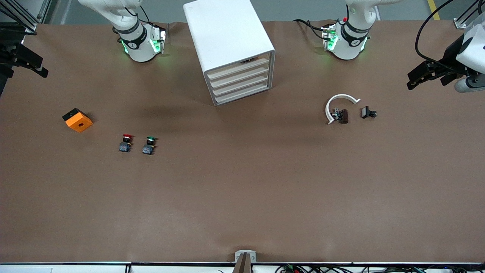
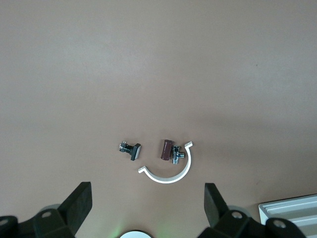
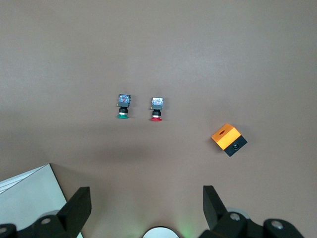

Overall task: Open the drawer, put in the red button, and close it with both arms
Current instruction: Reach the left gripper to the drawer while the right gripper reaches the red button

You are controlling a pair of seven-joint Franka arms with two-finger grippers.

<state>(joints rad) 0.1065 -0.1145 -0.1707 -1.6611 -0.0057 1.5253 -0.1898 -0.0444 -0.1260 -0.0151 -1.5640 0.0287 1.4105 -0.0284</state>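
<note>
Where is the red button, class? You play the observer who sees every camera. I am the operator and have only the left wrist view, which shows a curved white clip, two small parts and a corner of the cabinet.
Observer: The red button is on the table toward the right arm's end, nearer the front camera than the cabinet.
Operator: Could I confuse it with anything?
Observer: Yes, a green button of the same size stands beside it.
Operator: My left gripper is open above the table. And the other?
Observer: The right gripper is also open and holds nothing. It is high over the table with both buttons below it.
</note>
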